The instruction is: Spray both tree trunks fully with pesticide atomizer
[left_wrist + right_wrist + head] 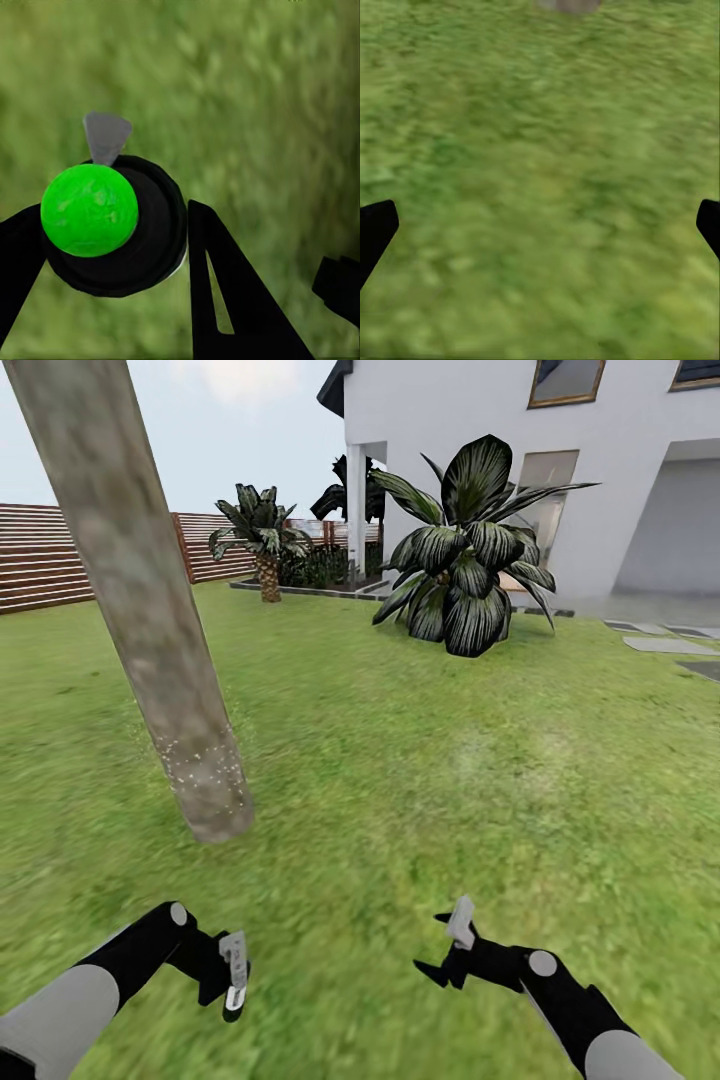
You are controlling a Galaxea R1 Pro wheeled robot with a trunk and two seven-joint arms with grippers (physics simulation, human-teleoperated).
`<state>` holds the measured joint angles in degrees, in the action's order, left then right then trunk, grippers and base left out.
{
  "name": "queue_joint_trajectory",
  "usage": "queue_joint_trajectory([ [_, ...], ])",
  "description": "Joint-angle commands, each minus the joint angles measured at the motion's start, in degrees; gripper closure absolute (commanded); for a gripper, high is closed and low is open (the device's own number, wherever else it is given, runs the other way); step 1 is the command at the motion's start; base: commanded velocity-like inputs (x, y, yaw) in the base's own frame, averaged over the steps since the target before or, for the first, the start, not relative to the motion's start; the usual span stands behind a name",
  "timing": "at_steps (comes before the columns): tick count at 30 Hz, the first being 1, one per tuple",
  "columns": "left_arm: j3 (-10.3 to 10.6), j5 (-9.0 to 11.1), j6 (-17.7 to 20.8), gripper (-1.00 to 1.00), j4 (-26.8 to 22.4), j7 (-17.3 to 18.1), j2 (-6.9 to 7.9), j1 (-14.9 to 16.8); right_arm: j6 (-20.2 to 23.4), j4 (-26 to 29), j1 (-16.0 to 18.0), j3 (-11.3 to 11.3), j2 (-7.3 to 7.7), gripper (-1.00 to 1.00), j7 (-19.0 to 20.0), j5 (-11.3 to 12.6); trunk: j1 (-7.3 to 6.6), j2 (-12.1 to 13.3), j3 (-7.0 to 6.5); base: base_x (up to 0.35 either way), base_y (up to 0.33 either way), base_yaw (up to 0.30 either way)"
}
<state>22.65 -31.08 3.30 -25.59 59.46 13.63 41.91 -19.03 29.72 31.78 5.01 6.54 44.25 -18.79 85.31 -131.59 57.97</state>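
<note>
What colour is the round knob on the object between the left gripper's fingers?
Bright green knob, sitting on a black round body; clearest in the left wrist view.

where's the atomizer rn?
In the left gripper: the atomizer sits between its fingers over grass in the left wrist view, near the tree trunk.

Both arms are built alike, each a pale grey rounded sleeve running into a matte black forearm with a small grey disc at the wrist joint, ending in the left gripper (234,982) and right gripper (449,945) (black wedge-shaped fingers, with a light grey block on the gripper's body).
</note>
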Motion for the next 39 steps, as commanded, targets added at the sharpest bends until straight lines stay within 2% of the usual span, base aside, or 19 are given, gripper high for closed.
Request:
queue_joint_trajectory([
  [1, 0.1, -0.1, 0.3, 1.00, -0.1, 0.2, 0.00, 0.0, -0.3, 0.1, 0.0, 0.2, 0.00, -1.00, 0.1, -0.6, -0.01, 0.0, 0.05, 0.000, 0.000, 0.000],
  [2, 0.1, -0.1, 0.2, 1.00, -0.2, 0.2, -0.13, 0.0, -0.4, 0.1, 0.0, 0.2, -0.08, -1.00, 0.2, -0.6, -0.01, 0.0, 0.05, 0.000, 0.000, 0.000],
  [4, 0.3, -0.3, 0.3, 1.00, 0.0, 0.2, -1.44, 0.0, -0.4, 0.1, 0.0, 0.3, -0.82, -1.00, 0.3, -0.7, -0.01, 0.0, 0.05, 0.000, 0.000, 0.000],
  [5, 0.3, -0.3, 0.2, 1.00, 0.0, 0.2, -1.76, 0.0, -0.4, 0.1, 0.0, 0.3, -1.08, 1.00, 0.3, -0.7, -0.01, 0.0, 0.05, 0.000, 0.000, 0.000],
  [6, 0.3, -0.4, 0.3, 1.00, 0.0, 0.2, -1.91, 0.0, -0.4, 0.1, 0.0, 0.3, -1.19, 1.00, 0.3, -0.7, -0.01, 0.0, 0.05, 0.000, 0.000, 0.000],
  [7, 0.3, -0.4, 0.3, 1.00, -0.1, 0.1, -2.58, 0.0, -0.4, 0.2, 0.0, 6.4, -1.83, 1.00, 0.4, -1.0, -0.01, 0.0, 0.05, 0.000, 0.000, 0.000],
  [8, 0.4, -0.5, 0.4, 1.00, 0.0, 0.0, -3.23, 0.0, -0.4, 0.2, 0.0, 9.6, -1.95, 1.00, 0.4, -1.0, -0.01, 0.0, 0.05, 0.000, 0.000, 0.000],
  [9, 0.4, -0.6, 0.4, 1.00, 0.0, 0.1, -3.93, 0.0, -0.4, 0.4, 0.0, 11.5, -2.27, 1.00, 0.3, -1.1, -0.01, 0.0, 0.05, 0.000, 0.000, 0.000],
  [11, 0.5, -0.7, 0.4, 1.00, 0.0, 0.1, -4.80, 0.0, -0.4, 1.5, 0.0, 13.1, -3.09, 1.00, 0.3, -1.1, -0.01, 0.0, 0.05, 0.000, 0.000, 0.000],
  [14, 0.5, -0.7, 0.4, 1.00, -0.1, 0.1, -5.80, 0.0, -0.4, 2.2, 0.0, 13.5, -3.47, 1.00, 0.4, -1.0, -0.01, 0.0, 0.05, 0.000, 0.000, 0.000],
  [17, 0.8, -1.2, 0.4, 1.00, -0.1, 0.1, -7.39, 0.0, -0.4, 2.7, 0.0, 13.7, -3.96, 1.00, 0.4, -1.0, -0.01, 0.0, 0.05, 0.000, 0.000, 0.000],
  [20, 1.7, -4.0, 0.5, 1.00, -0.1, 0.0, -9.04, 0.0, -0.4, 3.0, 0.0, 13.7, -4.90, 1.00, 0.4, -1.0, -0.01, 0.0, 0.05, 0.000, 0.000, 0.000],
  [22, 1.8, -4.7, 0.6, 1.00, -0.1, -0.3, -10.19, 0.0, -0.4, 3.1, 0.0, 13.7, -6.01, 1.00, 0.4, -1.0, -0.01, 0.0, 0.05, 0.000, 0.000, 0.000],
  [31, 1.8, -5.0, 0.5, 1.00, -0.2, -0.5, -12.27, 0.1, -0.4, 3.1, 0.0, 13.7, -7.86, 1.00, 0.3, -1.0, -0.01, 0.0, 0.05, 0.000, 0.000, 0.000],
  [39, 1.6, -4.9, 0.2, 1.00, -0.2, -1.4, -14.97, 0.1, -0.4, 3.1, 0.0, 13.7, -8.12, 1.00, 0.3, -1.0, -0.01, 0.0, 0.05, 0.000, 0.000, 0.000],
])
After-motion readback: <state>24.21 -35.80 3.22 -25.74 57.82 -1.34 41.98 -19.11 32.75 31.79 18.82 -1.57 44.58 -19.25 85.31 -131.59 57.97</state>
